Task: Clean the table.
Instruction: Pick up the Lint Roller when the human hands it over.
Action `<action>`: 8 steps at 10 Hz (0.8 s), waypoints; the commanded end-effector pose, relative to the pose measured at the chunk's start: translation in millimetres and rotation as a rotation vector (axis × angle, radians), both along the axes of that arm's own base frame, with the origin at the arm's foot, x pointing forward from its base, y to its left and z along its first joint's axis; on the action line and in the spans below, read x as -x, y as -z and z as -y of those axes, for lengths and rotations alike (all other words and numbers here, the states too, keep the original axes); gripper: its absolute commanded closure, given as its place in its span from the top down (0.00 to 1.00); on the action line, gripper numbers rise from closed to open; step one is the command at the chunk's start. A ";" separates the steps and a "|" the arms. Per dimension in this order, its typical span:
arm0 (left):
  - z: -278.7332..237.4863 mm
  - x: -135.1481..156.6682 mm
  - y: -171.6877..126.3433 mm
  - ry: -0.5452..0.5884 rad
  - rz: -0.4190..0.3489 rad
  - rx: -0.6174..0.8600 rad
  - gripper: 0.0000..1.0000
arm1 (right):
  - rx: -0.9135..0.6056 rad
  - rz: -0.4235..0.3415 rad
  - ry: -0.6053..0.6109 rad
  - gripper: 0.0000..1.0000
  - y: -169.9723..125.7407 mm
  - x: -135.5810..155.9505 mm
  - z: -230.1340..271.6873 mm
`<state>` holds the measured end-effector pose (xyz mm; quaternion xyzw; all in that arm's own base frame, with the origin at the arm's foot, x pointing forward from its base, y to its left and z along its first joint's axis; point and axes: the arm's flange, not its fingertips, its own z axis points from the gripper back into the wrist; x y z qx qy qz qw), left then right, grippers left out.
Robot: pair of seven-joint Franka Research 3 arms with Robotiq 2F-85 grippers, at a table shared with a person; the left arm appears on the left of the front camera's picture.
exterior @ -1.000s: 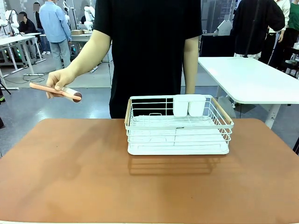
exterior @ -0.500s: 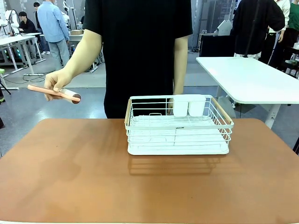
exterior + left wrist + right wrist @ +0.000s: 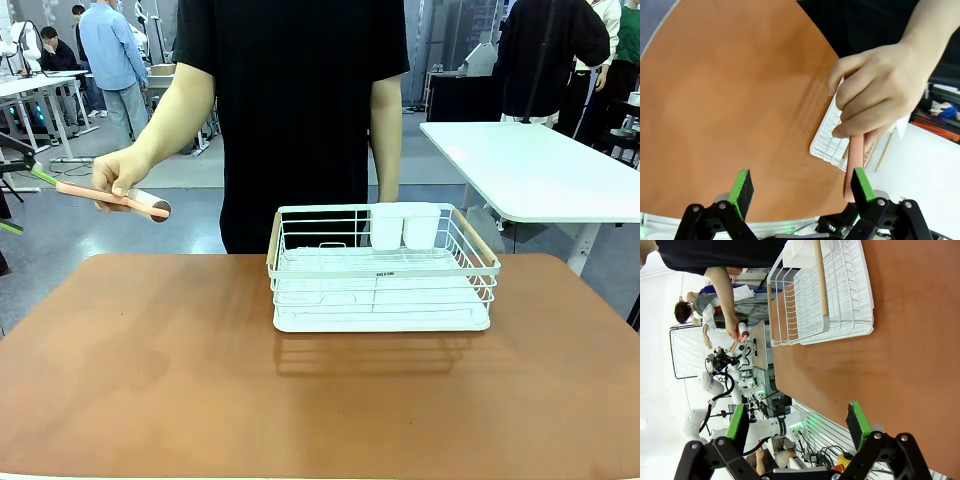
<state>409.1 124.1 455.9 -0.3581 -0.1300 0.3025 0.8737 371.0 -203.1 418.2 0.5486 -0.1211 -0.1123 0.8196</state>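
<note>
In the front view, the bench (image 3: 150, 380) spans the foreground, and a white dish rack (image 3: 300, 320) stands near the middle of its far edge. Beyond the far left corner, the person's hand (image 3: 120, 180) holds out a pink-handled tool (image 3: 158, 206); I cannot tell what kind of cleaning head it has. My left hand (image 3: 24, 200) meets the handle's free end there, off the bench. In the left wrist view, the left hand (image 3: 802, 186) is wide open and grips nothing. The tool's handle (image 3: 855, 160) lies between the pads but hard against one pad (image 3: 862, 182), and the person's hand (image 3: 875, 100) wraps it just beyond. I see three risks. Closing now would catch only the tip of the handle, so the tool could pivot or slip once the person lets go. Because the handle is off centre, the near pad would sweep it sideways before the far pad makes contact. Any further advance brings the pads near the person's fingers. A dropped tool may fall past the bench edge to the floor. In the right wrist view, the right hand (image 3: 796, 425) hovers over bare bench (image 3: 900, 355), fully open and empty, well apart from the dish rack (image 3: 840, 325). It poses no hazard if I keep it parked there.
</note>
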 end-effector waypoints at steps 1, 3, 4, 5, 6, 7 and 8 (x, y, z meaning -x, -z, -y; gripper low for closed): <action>13.2 0.2 1.7 -0.033 0.070 -0.010 1.00 | -0.003 0.022 -0.002 1.00 -4.1 0.8 -1.0; 26.2 -1.9 7.6 -0.059 0.098 0.003 1.00 | -0.003 0.022 -0.002 1.00 -4.1 0.8 -1.0; 31.9 -4.0 5.7 -0.073 0.124 0.010 1.00 | -0.003 0.022 -0.002 1.00 -4.1 0.8 -1.0; 38.3 -3.3 3.2 -0.072 0.130 0.030 1.00 | -0.003 0.022 -0.002 1.00 -4.1 0.8 -1.0; 43.7 -2.0 2.3 -0.079 0.137 0.047 1.00 | -0.003 0.022 -0.002 1.00 -4.1 0.8 -1.0; 48.0 -1.4 -0.1 -0.100 0.148 0.068 1.00 | -0.003 0.022 -0.002 1.00 -4.1 0.8 -1.0; 52.4 0.4 -3.1 -0.109 0.167 0.087 1.00 | -0.003 0.022 -0.002 1.00 -4.1 0.8 -1.0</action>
